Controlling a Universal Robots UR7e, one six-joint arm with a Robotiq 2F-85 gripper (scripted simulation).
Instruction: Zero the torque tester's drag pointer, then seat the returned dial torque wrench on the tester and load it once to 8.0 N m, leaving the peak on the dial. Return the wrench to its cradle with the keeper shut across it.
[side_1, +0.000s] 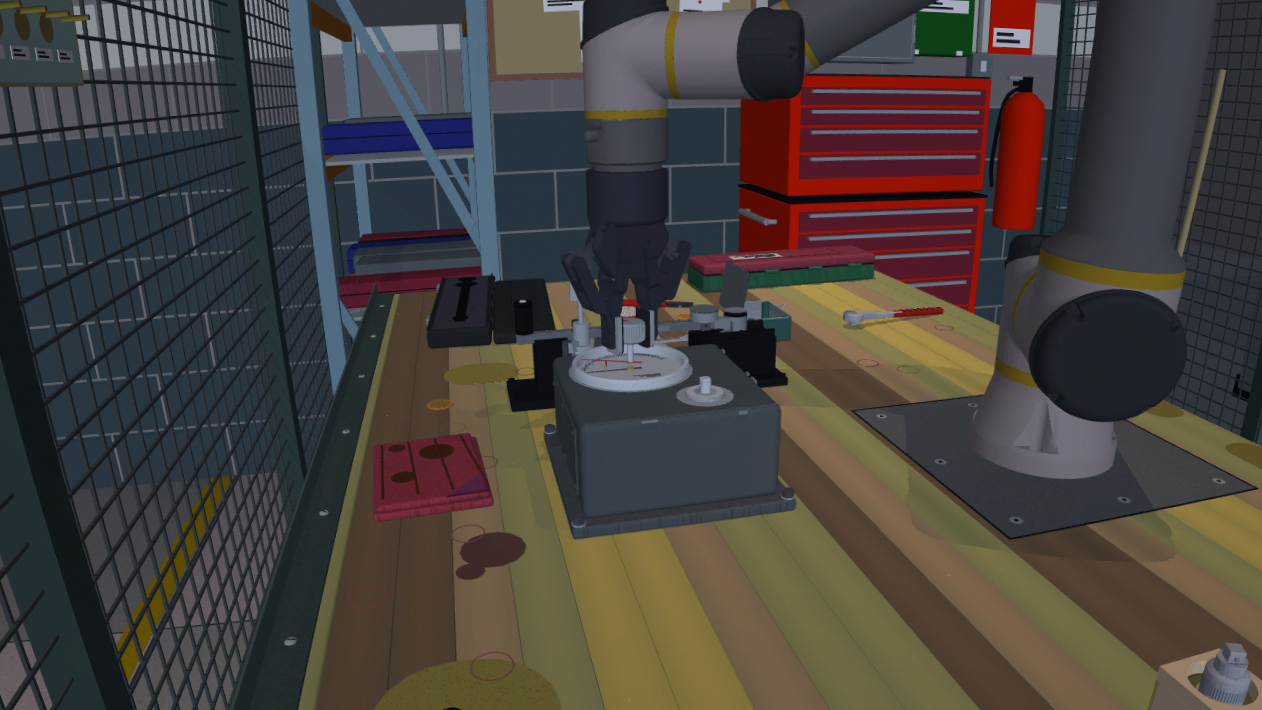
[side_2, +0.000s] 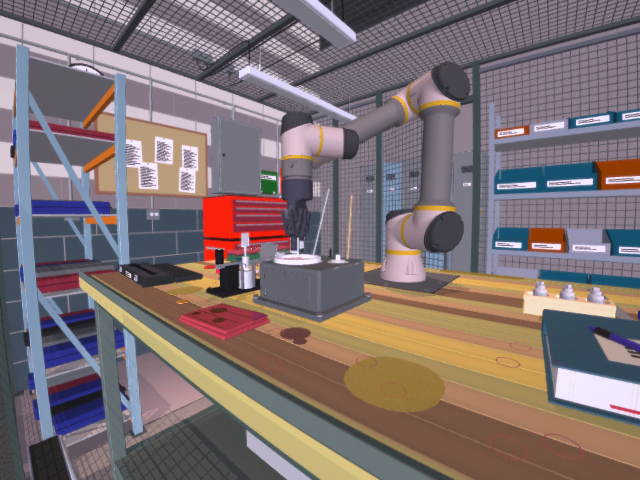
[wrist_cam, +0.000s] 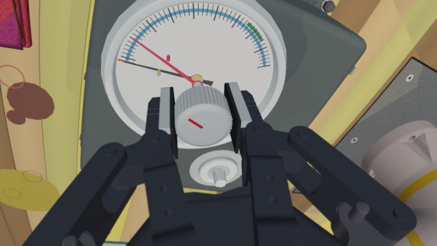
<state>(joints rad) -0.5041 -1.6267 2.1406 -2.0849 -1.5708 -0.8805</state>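
Note:
The dial torque wrench (side_1: 671, 327) lies in its black cradle (side_1: 653, 349) behind the tester, partly hidden by my gripper. The grey torque tester (side_1: 666, 433) (side_2: 313, 281) sits mid-bench with its white dial (wrist_cam: 192, 61) facing up. At the dial's centre my gripper (wrist_cam: 200, 117) (side_1: 628, 331) is closed around the knurled reset knob (wrist_cam: 201, 117), which carries a red index line. The red drag pointer (wrist_cam: 162, 61) sits a little above the black needle (wrist_cam: 153, 67), which rests near the low end of the scale. The square drive (wrist_cam: 218, 175) (side_1: 704, 388) stands empty beside the dial.
The arm's base (side_1: 1059, 388) stands on a plate to the right of the tester. A red pad (side_1: 431, 474) lies to the left, and an open black case (side_1: 490, 309) behind. A red-handled ratchet (side_1: 891, 314) lies far right. A wire fence runs along the left edge.

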